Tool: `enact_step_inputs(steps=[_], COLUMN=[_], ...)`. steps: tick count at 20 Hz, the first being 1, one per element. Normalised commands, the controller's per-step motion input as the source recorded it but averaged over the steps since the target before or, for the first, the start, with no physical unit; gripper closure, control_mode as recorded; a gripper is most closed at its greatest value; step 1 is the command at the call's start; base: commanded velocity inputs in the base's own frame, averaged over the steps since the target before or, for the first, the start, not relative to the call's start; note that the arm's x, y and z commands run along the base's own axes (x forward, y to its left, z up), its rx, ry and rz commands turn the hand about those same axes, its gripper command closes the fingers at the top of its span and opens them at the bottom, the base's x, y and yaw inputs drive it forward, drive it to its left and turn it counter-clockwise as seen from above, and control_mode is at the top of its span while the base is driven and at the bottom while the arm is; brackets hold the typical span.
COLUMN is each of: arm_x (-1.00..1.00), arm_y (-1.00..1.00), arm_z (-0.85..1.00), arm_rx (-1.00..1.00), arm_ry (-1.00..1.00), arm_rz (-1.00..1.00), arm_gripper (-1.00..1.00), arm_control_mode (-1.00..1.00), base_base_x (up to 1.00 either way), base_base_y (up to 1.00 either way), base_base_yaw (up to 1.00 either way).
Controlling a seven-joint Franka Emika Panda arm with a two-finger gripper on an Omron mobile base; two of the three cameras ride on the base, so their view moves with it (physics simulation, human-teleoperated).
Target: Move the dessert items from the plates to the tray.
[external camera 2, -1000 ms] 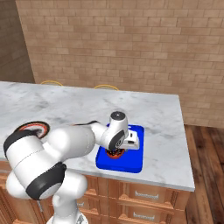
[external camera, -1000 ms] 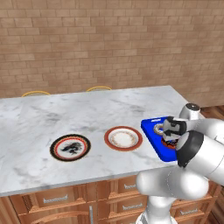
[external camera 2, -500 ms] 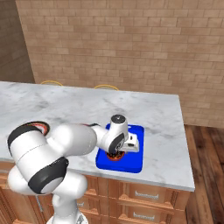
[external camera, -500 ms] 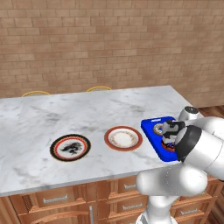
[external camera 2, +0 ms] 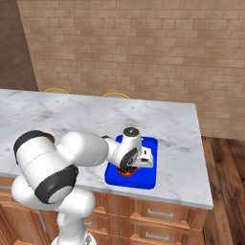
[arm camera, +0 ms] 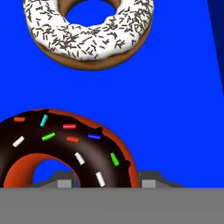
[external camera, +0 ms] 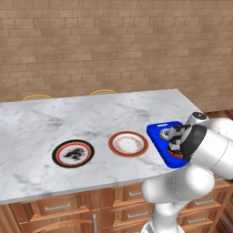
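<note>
The blue tray [external camera: 156,130] lies at the counter's right end. On it sits the white-glazed sprinkled donut [arm camera: 87,39], also seen in the left base view [external camera: 164,134]. My gripper [arm camera: 107,181] is shut on the right side of the chocolate donut [arm camera: 87,148], a grey fingertip [arm camera: 65,179] on each side of its ring. That donut is low over the tray [arm camera: 175,87], at its near part [external camera 2: 128,172]. The black-and-red plate [external camera: 57,153] and the cream plate [external camera: 112,144] lie bare to the left. The hand [external camera 2: 131,155] hides most of the tray's middle.
The marble counter [external camera: 91,118] ends just right of the tray, with wooden floor [external camera 2: 225,167] beyond. A brick wall runs behind. Two chair backs [external camera: 102,92] peek over the far edge. My own arm [external camera 2: 72,158] stretches across the counter's front.
The hand with the chocolate donut has sunk a little toward the tray. The grip and the plates are unchanged.
</note>
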Motion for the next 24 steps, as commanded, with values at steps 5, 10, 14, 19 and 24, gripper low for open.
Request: enact_step_inputs(steps=[5, 10, 14, 19, 24], arm_x=[0.00, 0.00, 0.00, 0.00, 0.00], arm_y=[0.00, 0.00, 0.00, 0.00, 0.00], arm_z=[-0.06, 0.00, 0.03, 0.27, 0.37], arm_rx=[0.00, 0.00, 0.00, 0.00, 0.00], arm_ry=[0.00, 0.00, 0.00, 0.00, 0.00], arm_rz=[0.00, 0.00, 0.00, 0.00, 0.00], arm_gripper=[-1.00, -1.00, -1.00, -1.00, -1.00], arm_control_mode=[-1.00, -1.00, -1.00, -1.00, -1.00], base_base_x=[0.00, 0.00, 0.00, 0.00, 0.00], base_base_y=[0.00, 0.00, 0.00, 0.00, 0.00], base_base_yaw=[0.00, 0.00, 0.00, 0.00, 0.00])
